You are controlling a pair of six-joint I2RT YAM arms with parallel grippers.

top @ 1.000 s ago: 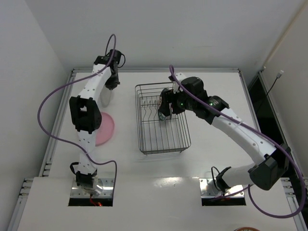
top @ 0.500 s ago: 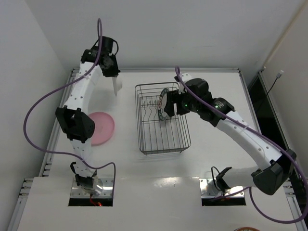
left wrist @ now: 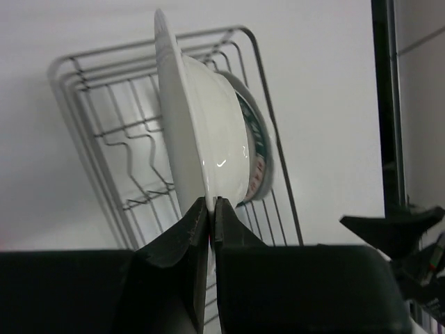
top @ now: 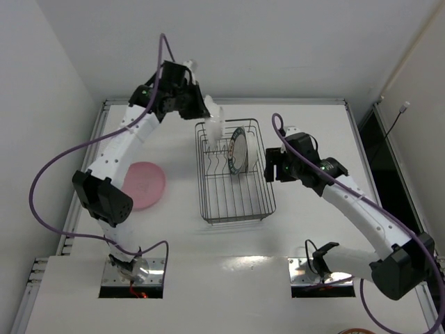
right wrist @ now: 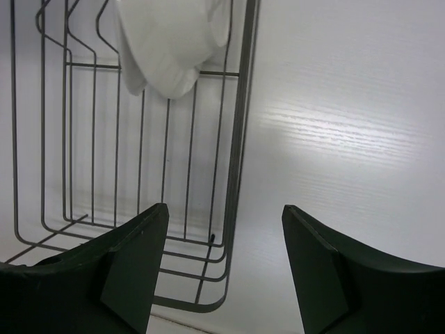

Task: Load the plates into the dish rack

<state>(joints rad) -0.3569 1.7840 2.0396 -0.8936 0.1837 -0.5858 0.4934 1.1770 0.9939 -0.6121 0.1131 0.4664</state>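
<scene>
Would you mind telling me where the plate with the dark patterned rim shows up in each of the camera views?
Top external: the patterned plate stands on edge in the dish rack, centre.
Left wrist: right of centre, its rim peeking out behind the white plate.
Right wrist: top left, a white underside, probably not this plate.
Shared landmark: the dish rack's wires.

top view bright, even overhead light, soft faint shadows under arms. glare patch on table [top: 240, 264], near centre. left wrist cam: small glint on white plate [left wrist: 208, 139]; left gripper [left wrist: 211, 205] dark, underexposed, soft focus. right wrist cam: washed-out sheen on table right of dish rack [right wrist: 240, 139]; right gripper [right wrist: 224, 209] dark, blurry, no detail.
</scene>
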